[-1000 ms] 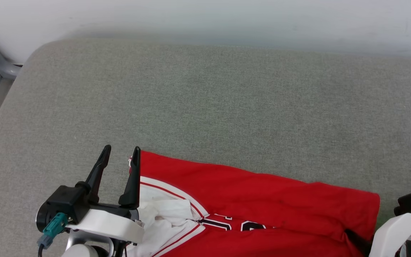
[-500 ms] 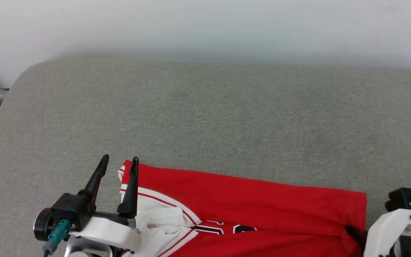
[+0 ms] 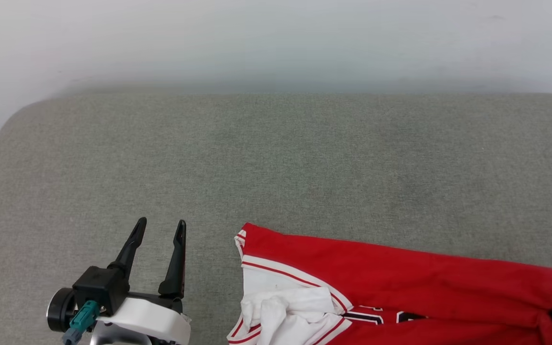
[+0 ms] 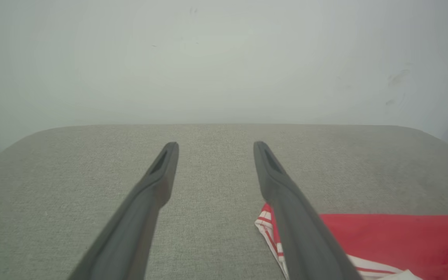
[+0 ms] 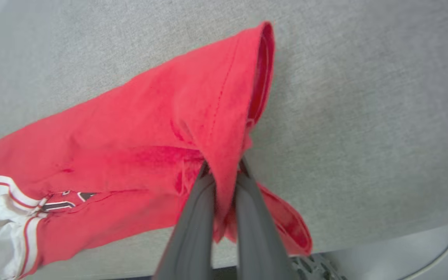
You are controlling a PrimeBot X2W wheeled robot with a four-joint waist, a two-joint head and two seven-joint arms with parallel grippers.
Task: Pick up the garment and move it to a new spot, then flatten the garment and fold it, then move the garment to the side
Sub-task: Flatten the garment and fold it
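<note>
I see the garment [image 3: 400, 273] lying on the worktop [image 3: 276, 158] at its near edge, spread from about the middle toward the right side, its red body rumpled in long folds. Its white sleeve [image 3: 285, 306] with striped trim is bunched at the end nearer the worktop's middle, and a bit of black lettering [image 3: 376, 317] peeks out beside it.

My right gripper [image 5: 224, 165] has its fingers clenched on a pinch of red cloth at the garment's right end, by the worktop's near right edge. The cloth there is drawn up to the fingers in a tented fold, and a flap hangs below them.

My left gripper [image 3: 161, 222] hovers over the worktop's near left part, fingers spread wide with nothing between them, apart from the garment's striped corner.

Beyond the worktop's far edge stands a pale wall [image 3: 276, 43].
</note>
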